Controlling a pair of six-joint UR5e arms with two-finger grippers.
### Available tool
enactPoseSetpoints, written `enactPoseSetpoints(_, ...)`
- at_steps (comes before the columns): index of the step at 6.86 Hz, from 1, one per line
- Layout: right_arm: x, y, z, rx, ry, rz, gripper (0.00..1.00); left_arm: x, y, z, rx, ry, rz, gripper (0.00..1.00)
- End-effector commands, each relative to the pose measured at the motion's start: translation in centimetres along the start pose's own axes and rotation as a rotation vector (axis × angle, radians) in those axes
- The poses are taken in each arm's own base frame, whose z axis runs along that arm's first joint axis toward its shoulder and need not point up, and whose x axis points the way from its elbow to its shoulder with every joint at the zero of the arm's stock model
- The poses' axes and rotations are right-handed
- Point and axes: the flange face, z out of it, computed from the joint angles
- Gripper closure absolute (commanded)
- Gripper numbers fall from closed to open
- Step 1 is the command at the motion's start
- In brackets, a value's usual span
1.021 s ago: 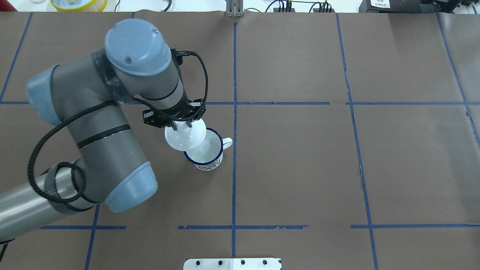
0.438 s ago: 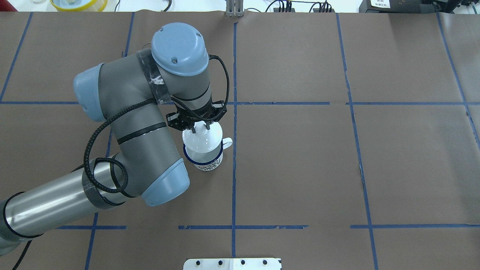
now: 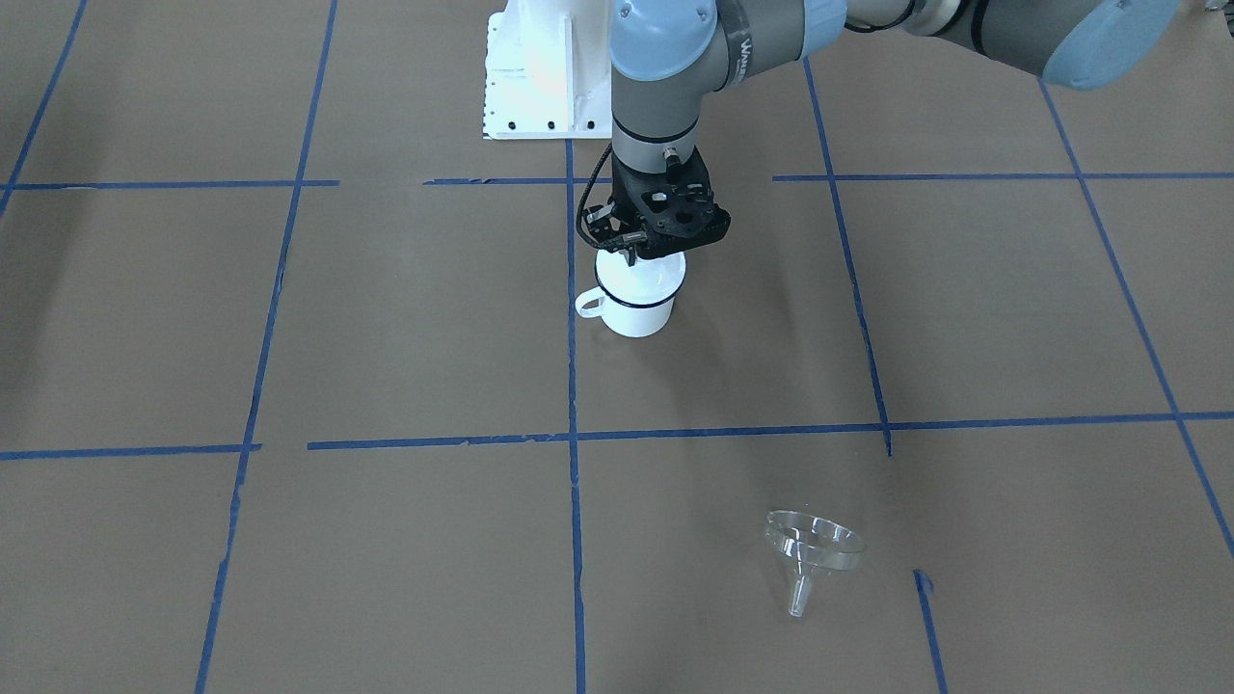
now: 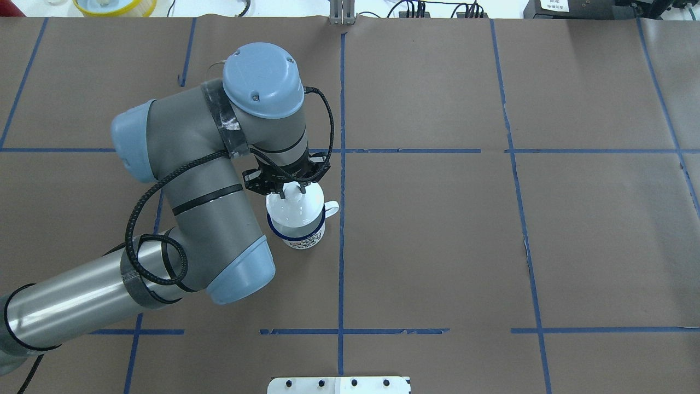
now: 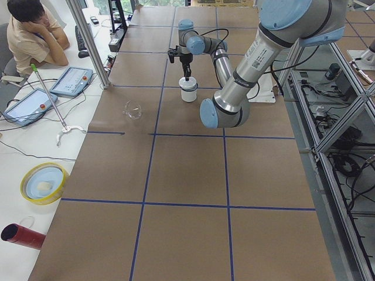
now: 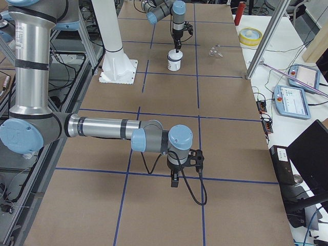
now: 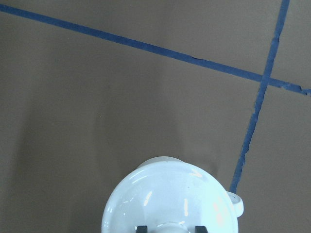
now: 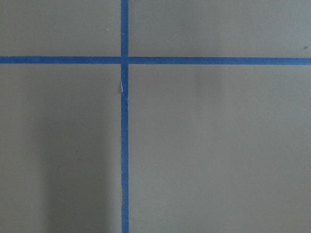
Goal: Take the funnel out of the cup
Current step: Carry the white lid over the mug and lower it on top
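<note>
Brought white round knobbed lid (image 4: pixel 290 210) down onto white enamel blue-rimmed mug (image 4: pixel 306 236), directly under left pincer (image 4: pixel 291 192) clenched on its knob. Seems finished: clear plastic funnel (image 3: pixel 813 547) lying on bench (image 3: pixel 964 337), well apart from pincer.

Grey tube arm (image 4: pixel 82 298), pale-blue joint caps (image 4: pixel 262 79), black coiled cable (image 4: pixel 134 213), black bands (image 4: pixel 208 196), black left pincer (image 4: pixel 291 191), white base (image 3: pixel 535 72).

Worktop (image 4: pixel 437 246): brown paper covering, gridded with blue tape lines (image 4: pixel 415 150). White enamel mug (image 3: pixel 636 316), dark blue rim, upright near centre. Clear plastic funnel (image 3: pixel 810 545), tipped over, far left, well apart. White metal base plate (image 3: pixel 540 87), near edge.
</note>
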Motion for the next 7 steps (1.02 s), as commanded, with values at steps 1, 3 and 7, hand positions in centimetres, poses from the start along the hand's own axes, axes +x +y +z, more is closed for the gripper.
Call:
enactPoseSetpoints(1, 0.0, 0.0, 0.0, 0.0, 0.0, 0.0, 0.0, -0.02, 0.13, 0.25, -0.003, 0.002, 0.004, 1.0)
enactPoseSetpoints(3, 0.0, 0.0, 0.0, 0.0, 0.0, 0.0, 0.0, -0.87, 0.1, 0.66, -0.004, -0.005, 0.001, 1.0)
enactPoseSetpoints(7, 0.0, 0.0, 0.0, 0.0, 0.0, 0.0, 0.0, -0.54, 0.26, 1.22, -0.005, 0.005, 0.01, 1.0)
